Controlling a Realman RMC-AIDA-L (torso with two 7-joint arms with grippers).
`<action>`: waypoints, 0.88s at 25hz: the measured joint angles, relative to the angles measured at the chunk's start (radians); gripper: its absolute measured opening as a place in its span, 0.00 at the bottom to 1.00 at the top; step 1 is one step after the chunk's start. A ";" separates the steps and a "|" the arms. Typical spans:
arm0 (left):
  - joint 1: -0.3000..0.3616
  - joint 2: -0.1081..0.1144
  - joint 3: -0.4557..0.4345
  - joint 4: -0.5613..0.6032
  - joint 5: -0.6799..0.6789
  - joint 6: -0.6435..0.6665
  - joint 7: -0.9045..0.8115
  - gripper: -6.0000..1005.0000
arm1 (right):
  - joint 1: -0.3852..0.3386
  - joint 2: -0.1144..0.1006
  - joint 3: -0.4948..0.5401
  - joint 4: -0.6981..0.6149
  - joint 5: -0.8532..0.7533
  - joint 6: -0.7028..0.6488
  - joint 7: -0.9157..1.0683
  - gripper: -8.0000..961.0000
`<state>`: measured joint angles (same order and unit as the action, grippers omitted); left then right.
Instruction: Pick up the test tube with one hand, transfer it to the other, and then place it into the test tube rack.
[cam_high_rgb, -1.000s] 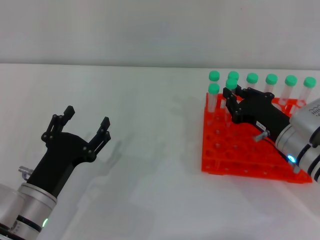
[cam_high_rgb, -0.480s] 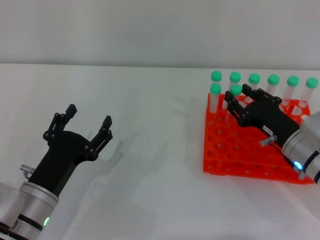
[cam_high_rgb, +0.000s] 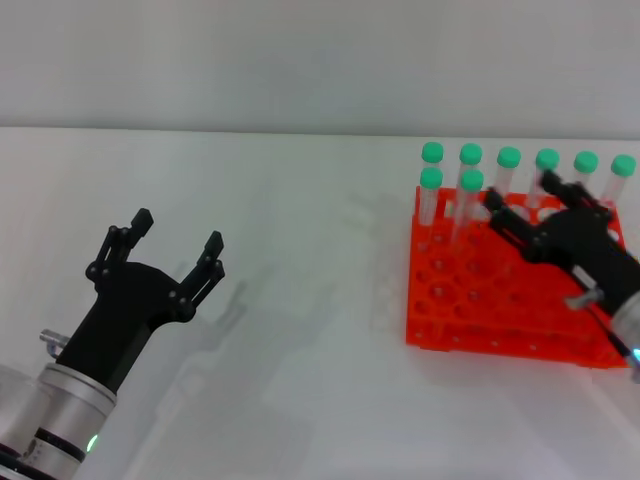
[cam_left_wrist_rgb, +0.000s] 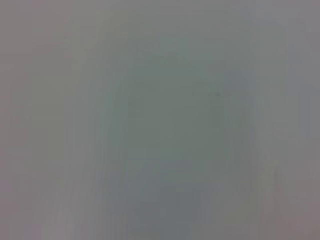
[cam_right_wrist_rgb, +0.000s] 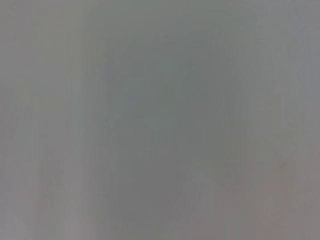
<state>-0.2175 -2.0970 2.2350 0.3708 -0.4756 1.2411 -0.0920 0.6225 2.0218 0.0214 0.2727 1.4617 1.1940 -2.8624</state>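
Observation:
The test tube (cam_high_rgb: 466, 205), clear with a green cap, stands upright in a second-row hole of the orange-red test tube rack (cam_high_rgb: 470, 320) at the right of the head view. My right gripper (cam_high_rgb: 518, 192), black with a label, hovers over the rack just right of that tube, open and holding nothing, apart from the tube. My left gripper (cam_high_rgb: 178, 228), on the green-lit arm, is open and empty above the table at the lower left. Both wrist views show only a blank grey surface.
Several other green-capped tubes (cam_high_rgb: 508, 160) stand along the rack's back row, and one more (cam_high_rgb: 431, 185) sits at its left end beside the placed tube. White table (cam_high_rgb: 320, 260) lies between the two arms.
My right gripper let go of the tube and drew back to the right over the rack. The tube stays standing in its hole. The left arm barely moved.

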 joint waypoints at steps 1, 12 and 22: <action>0.000 0.000 -0.001 -0.003 0.000 0.000 0.000 0.88 | -0.014 -0.001 0.010 -0.004 0.001 0.021 0.000 0.78; 0.002 0.000 -0.002 -0.013 -0.092 0.000 -0.001 0.88 | -0.131 -0.004 0.242 -0.177 0.003 0.004 0.000 0.85; -0.012 0.001 -0.009 -0.065 -0.131 -0.004 -0.096 0.88 | -0.165 -0.008 0.351 -0.235 0.004 -0.065 -0.007 0.84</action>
<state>-0.2290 -2.0958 2.2260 0.3055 -0.6070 1.2375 -0.1883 0.4571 2.0134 0.3726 0.0380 1.4653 1.1286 -2.8694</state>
